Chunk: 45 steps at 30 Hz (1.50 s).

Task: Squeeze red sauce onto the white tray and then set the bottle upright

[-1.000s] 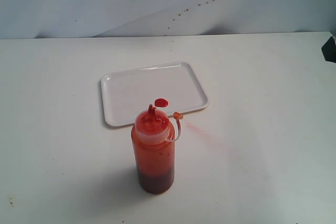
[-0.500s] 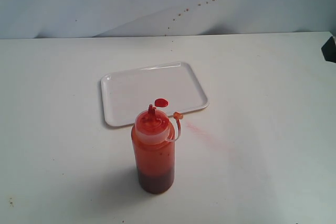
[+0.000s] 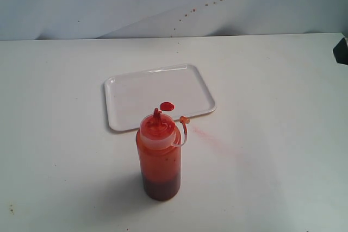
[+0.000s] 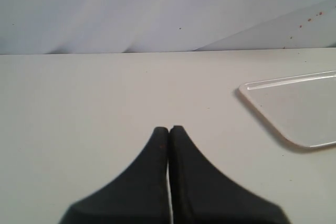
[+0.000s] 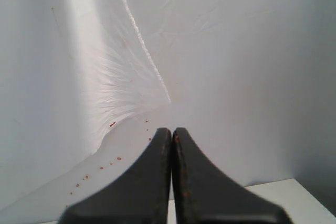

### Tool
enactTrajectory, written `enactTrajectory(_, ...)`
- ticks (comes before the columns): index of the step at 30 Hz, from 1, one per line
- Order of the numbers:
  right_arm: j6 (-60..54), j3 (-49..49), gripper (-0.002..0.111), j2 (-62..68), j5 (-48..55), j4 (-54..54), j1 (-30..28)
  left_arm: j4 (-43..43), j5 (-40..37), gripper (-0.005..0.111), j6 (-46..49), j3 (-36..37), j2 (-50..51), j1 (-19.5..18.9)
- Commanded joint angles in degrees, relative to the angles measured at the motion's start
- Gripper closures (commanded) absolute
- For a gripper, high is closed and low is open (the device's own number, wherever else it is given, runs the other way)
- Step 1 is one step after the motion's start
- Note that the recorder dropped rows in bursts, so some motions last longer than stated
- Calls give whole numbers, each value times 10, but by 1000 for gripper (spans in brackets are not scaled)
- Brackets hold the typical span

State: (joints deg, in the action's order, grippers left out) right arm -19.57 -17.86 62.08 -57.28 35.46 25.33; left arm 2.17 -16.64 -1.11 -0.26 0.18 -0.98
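Item: squeeze bottle [image 3: 159, 158], translucent red-orange with a darker base, standing upright on the white counter [image 3: 272, 107] at front centre, with no hand on it. Its red nozzle [image 3: 157, 113] points up and the small tethered cap [image 3: 184, 119] hangs open beside it. Item: white tray [image 3: 136, 91], flat on the counter just behind the bottle and apart from it. One glossy blob of red sauce [image 3: 167, 106] lies near the tray's front rim. Item: faint pink smear [image 3: 209, 136] on the counter, beside the tray's near right corner. Left hand [image 4: 169, 129]: clenched, fingertips pressed together, grasping nothing, low over bare counter; a corner of the tray shows ahead of it, well apart. Right hand [image 5: 171, 131]: clenched and empty, facing the red-specked white backdrop [image 5: 236, 51], away from bottle and tray.
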Motion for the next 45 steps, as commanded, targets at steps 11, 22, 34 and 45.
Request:
enactTrajectory(11, -1, 2, 108, -5, -3, -2, -2, 3, 1, 107, 1, 3, -2, -2)
enactTrajectory(22, -1, 2, 108, -5, -3, -2, -2, 3, 2, 107, 1, 3, -2, -2)
enactTrajectory(34, -1, 2, 108, -6, -48, 26, -2, 3, 2, 107, 1, 3, -2, -2)
enactTrajectory(45, -88, 2, 108, -97, 88, 52, -98, 3, 2, 107, 1, 3, -2, -2)
